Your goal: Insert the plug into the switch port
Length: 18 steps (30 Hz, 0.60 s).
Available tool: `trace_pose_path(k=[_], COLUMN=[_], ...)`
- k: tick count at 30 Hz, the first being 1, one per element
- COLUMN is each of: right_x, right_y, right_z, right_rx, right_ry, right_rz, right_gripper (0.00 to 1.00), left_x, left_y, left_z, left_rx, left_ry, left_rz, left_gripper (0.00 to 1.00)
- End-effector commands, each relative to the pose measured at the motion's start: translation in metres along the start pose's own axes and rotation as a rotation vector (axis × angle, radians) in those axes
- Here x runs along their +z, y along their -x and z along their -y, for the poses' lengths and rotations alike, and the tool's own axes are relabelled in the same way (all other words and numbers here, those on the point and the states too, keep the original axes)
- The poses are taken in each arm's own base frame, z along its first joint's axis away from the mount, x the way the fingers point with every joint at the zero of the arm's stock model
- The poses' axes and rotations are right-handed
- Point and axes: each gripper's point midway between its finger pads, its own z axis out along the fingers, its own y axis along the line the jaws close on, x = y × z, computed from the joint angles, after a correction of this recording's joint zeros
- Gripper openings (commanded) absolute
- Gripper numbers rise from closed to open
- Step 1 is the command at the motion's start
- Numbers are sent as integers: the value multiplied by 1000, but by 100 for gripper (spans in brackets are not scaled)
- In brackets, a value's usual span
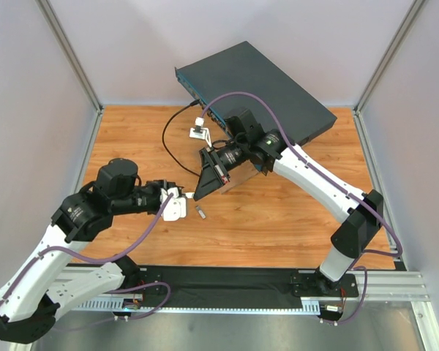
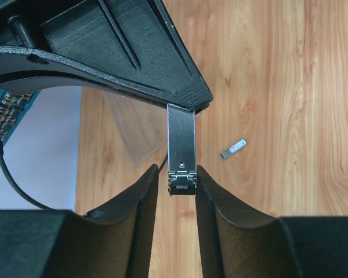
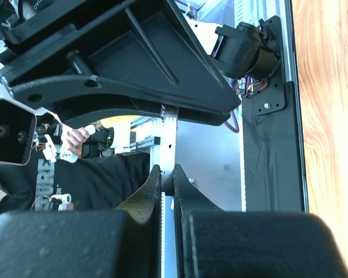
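Note:
The switch is a flat dark grey box with a teal front edge, lying at the back of the table. My right gripper is shut on a silver metal plug and holds it above the table; its jaws look almost closed in the right wrist view. My left gripper is open, with its fingers on either side of the plug's dark free end. The right finger touches the plug and a small gap shows at the left finger. The two grippers meet tip to tip left of centre.
A second small silver plug lies loose on the wood, also in the left wrist view. A white connector on a purple cable sits before the switch's front. A clear sheet lies under the right gripper.

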Motion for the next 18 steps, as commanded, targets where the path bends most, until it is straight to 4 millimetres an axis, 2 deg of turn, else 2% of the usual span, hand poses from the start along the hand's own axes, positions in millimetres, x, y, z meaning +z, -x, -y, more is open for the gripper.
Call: trace_pose_path(k=[1, 5, 12, 18], right_x=[1, 0, 1, 0], right_y=[-2, -3, -3, -8], right_z=[-5, -3, 0, 6], right_rx=[-13, -14, -7, -12], right_ry=[23, 12, -6, -29], right_rz=[-8, -7, -5, -15], right_gripper=[0, 0, 0, 0], left_x=[-5, -3, 0, -8], left_y=[14, 14, 14, 16], left_z=[-16, -14, -13, -16], left_rx=[29, 44, 59, 57], left_ry=[55, 48, 42, 82], left_rz=[24, 22, 11, 18], left_gripper=[38, 29, 41, 39])
